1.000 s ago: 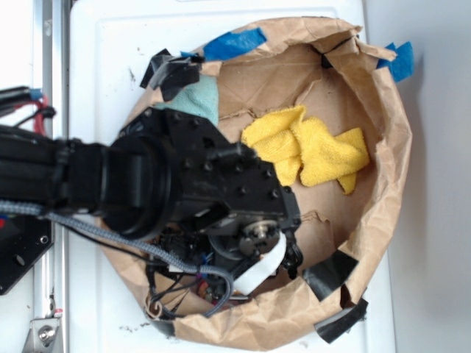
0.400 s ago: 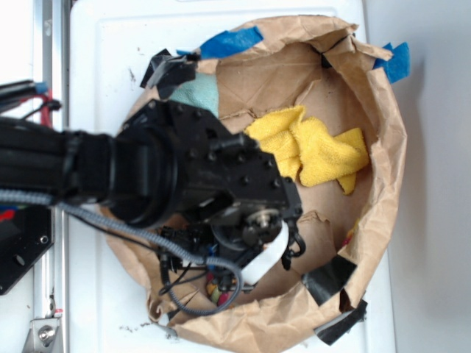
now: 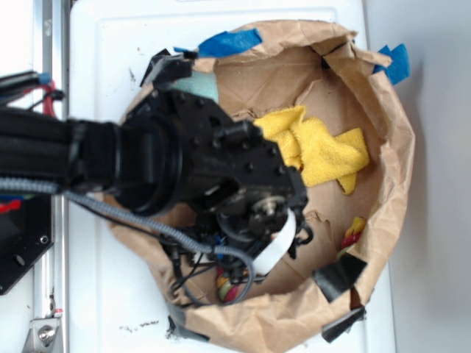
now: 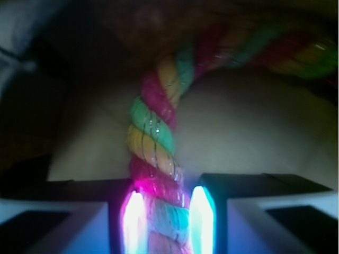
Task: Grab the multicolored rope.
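Between the two pads, the end effector (image 4: pixel 163 217) clamps the multicolored rope (image 4: pixel 153 153), which runs toward twelve o'clock, then bends toward two o'clock.

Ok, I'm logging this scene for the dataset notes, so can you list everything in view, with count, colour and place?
multicolored rope: one, red, yellow and green twisted strands, runs up between the jaws in the wrist view and bends right; bits show at the bowl's lower rim in the exterior view.
yellow cloth: one, yellow, crumpled in the middle of the paper bowl.
teal cloth: one, pale teal, upper left of the bowl, mostly hidden by the arm.
paper bowl: one, brown, on the white table.
tape pieces: several, blue on the upper rim, black on upper-left and lower-right rim.
white table: one, white, beneath everything.
gripper: one, black, jaws closed against the rope on both sides.
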`<state>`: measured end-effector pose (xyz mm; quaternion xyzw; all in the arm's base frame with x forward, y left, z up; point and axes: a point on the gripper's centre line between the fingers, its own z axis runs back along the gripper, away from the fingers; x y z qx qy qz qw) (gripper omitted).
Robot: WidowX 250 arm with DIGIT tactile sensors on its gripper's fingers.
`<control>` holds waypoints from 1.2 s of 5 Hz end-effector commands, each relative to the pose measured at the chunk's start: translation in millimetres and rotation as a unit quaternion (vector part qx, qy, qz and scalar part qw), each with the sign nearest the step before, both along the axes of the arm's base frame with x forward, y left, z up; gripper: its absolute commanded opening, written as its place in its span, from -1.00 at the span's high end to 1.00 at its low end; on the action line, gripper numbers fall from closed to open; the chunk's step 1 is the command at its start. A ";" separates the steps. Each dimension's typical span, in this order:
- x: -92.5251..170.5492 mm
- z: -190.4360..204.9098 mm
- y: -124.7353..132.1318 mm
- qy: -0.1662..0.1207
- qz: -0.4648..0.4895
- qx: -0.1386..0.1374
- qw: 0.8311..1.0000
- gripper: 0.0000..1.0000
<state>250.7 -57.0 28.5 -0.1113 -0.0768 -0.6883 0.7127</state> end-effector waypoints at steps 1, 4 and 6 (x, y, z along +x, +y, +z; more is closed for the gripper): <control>11.0 26.4 21.4 -0.035 0.082 -0.007 0.996 1.00; 13.9 48.6 39.0 -0.044 0.180 0.000 0.983 1.00; -5.1 102.5 55.3 0.006 0.406 -0.005 0.914 1.00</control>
